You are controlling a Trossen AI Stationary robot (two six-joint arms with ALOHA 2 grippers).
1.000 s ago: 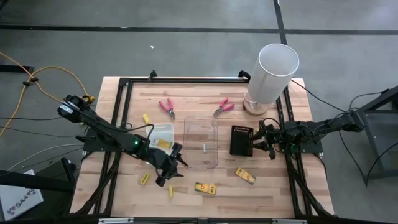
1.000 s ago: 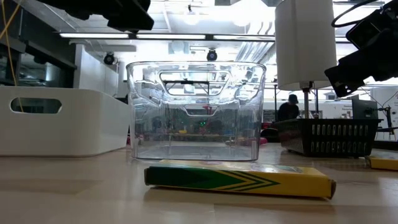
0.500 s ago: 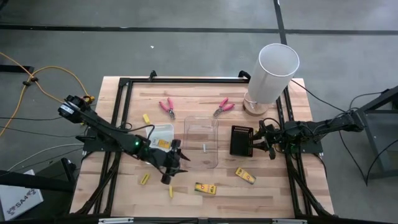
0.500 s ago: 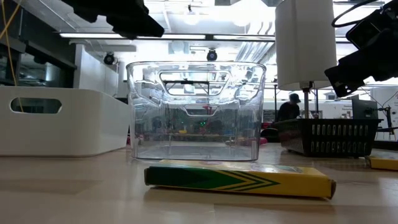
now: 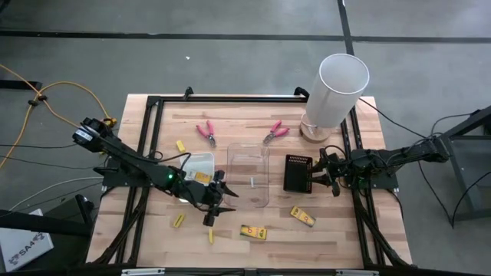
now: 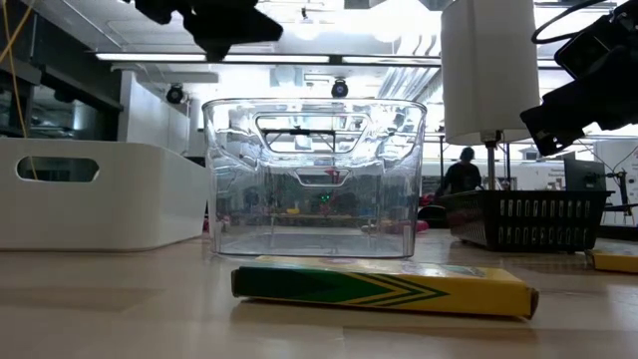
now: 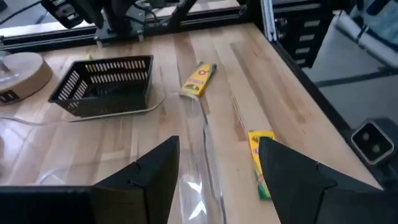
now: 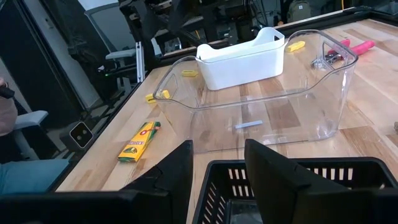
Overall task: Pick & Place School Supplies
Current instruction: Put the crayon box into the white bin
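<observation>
- The left gripper's [image 5: 216, 201] fingers stand spread with nothing between them, just off the near-left corner of the clear tray [image 5: 249, 175], over bare table [image 5: 330, 230].
- Across the last second this gripper has slid rightward from beside the white tray [image 5: 196, 167] toward the clear tray, away from the yellow sticks [image 5: 178, 221] at the near left; it has picked up nothing on the way.
- That drift suggests it is now heading for the crayon box [image 5: 254, 231], which lies flat just near and right of it, or for the second yellow box [image 5: 302, 217] farther right.
- The right gripper [image 5: 313, 177] hangs unmoved over the black basket [image 5: 297, 173], fingers apart and empty.
- The two pink-handled pliers [image 5: 205, 133] lie at the far side of the table, one on each side of the clear tray's far end, untouched.
- A small pale stick [image 8: 247, 125] already rests in the clear tray; most supplies remain loose, so the task looks early.
</observation>
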